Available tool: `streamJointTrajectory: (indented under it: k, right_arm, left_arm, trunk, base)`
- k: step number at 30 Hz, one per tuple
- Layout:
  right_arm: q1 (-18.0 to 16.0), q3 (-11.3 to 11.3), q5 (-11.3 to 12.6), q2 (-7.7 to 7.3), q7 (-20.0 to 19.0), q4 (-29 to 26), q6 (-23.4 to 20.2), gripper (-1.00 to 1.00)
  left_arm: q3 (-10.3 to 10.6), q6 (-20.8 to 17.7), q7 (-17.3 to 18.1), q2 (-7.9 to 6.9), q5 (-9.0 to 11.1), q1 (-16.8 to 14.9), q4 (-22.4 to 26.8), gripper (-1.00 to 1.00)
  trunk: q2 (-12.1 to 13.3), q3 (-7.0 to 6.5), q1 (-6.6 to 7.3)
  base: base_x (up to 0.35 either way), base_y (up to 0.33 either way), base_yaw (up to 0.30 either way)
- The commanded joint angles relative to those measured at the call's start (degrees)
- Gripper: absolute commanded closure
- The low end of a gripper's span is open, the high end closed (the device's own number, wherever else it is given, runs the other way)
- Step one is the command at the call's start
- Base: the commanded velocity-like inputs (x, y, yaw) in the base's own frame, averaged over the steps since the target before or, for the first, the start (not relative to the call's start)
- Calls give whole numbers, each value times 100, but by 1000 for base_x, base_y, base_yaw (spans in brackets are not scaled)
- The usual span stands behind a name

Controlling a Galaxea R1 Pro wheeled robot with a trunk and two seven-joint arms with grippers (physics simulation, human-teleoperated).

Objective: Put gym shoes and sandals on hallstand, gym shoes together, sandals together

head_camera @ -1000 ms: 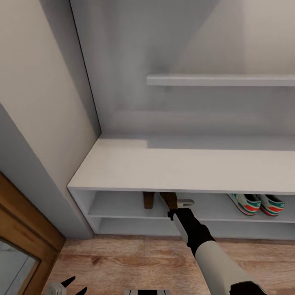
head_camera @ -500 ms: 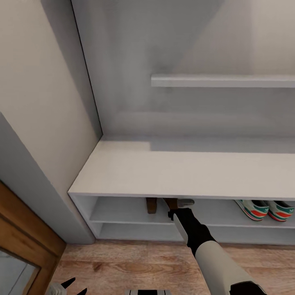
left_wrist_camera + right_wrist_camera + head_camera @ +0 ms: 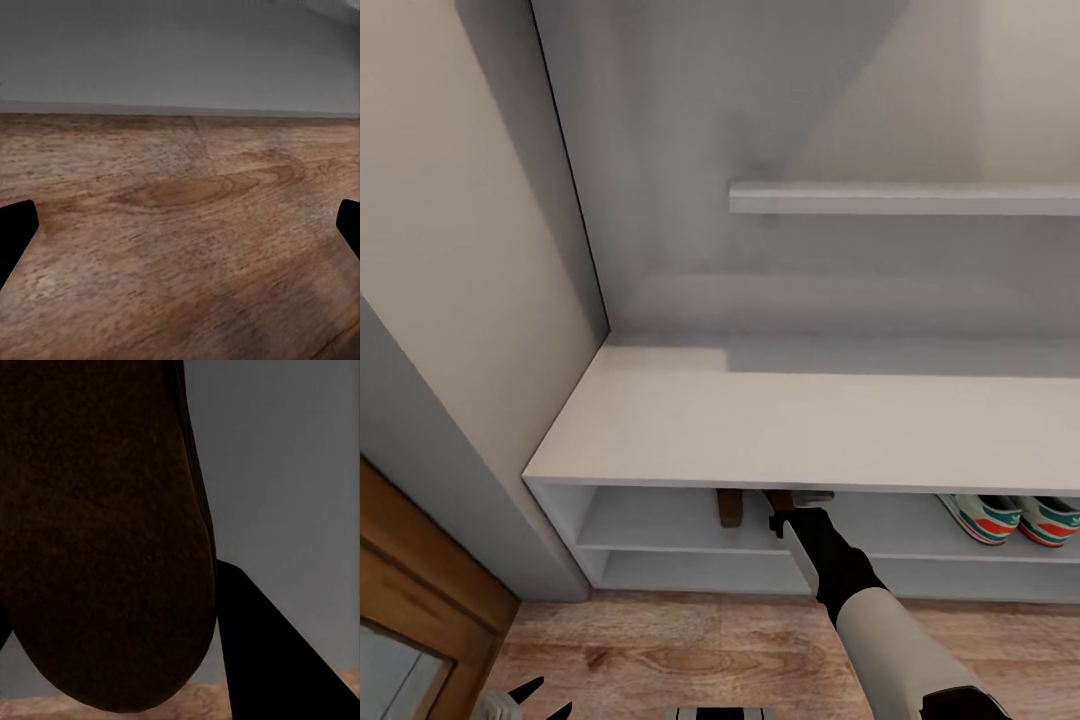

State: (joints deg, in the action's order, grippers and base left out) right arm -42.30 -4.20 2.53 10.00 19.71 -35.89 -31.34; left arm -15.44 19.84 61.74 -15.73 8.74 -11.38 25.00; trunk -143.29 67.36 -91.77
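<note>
The light grey hallstand point(image 3: 780, 425) spans the head view. On its upper open shelf, one brown sandal point(image 3: 730, 506) stands under the bench top. Just right of it is the second sandal point(image 3: 777, 498), with my right gripper point(image 3: 795, 500) shut on it and reaching in under the bench edge. The right wrist view shows that sandal's dark sole point(image 3: 97, 532) up close beside one black finger point(image 3: 259, 649). Both gym shoes point(image 3: 1010, 518) sit side by side further right on the same shelf. My left gripper point(image 3: 532, 700) hangs open low over the corridor floor point(image 3: 180, 195).
A beige wall and a grey door frame point(image 3: 450, 440) close off the left, with a wooden door point(image 3: 410, 610) below. A wall shelf point(image 3: 905, 198) juts from the back panel. The lower rack shelf point(image 3: 690, 572) lies just above the floor.
The camera shifted slightly forward. My right gripper has pushed the held sandal a little deeper under the bench top, beside the other sandal.
</note>
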Motion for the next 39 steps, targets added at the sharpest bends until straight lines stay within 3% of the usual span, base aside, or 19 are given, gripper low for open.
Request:
streamJointTrajectory:
  k: [1,9,10,27,39]
  right_arm:
    - [2,-11,55,0,41,-6,-22,100]
    - [2,-11,55,0,41,-14,-22,100]
    - [2,-11,55,0,41,-14,-22,-100]
    - [2,-11,51,0,42,-1,-22,-100]
    - [2,-11,47,0,41,10,-24,-100]
  left_arm:
    - [-11,29,23,0,5,-4,-5,-100]
    - [-12,29,23,0,5,-4,-1,-100]
    - [-12,29,23,0,5,-4,0,-100]
    - [-12,29,23,0,5,-4,7,-100]
    - [-12,30,23,0,7,-4,21,-100]
  trunk:
    - [-1,6,-1]
    - [-1,6,-1]
    - [-1,6,-1]
    - [-1,6,-1]
    - [-1,6,-1]
  base:
    - [15,0,0]
    - [3,0,0]
    - [0,0,0]
    - [-12,0,0]
    - [-285,0,0]
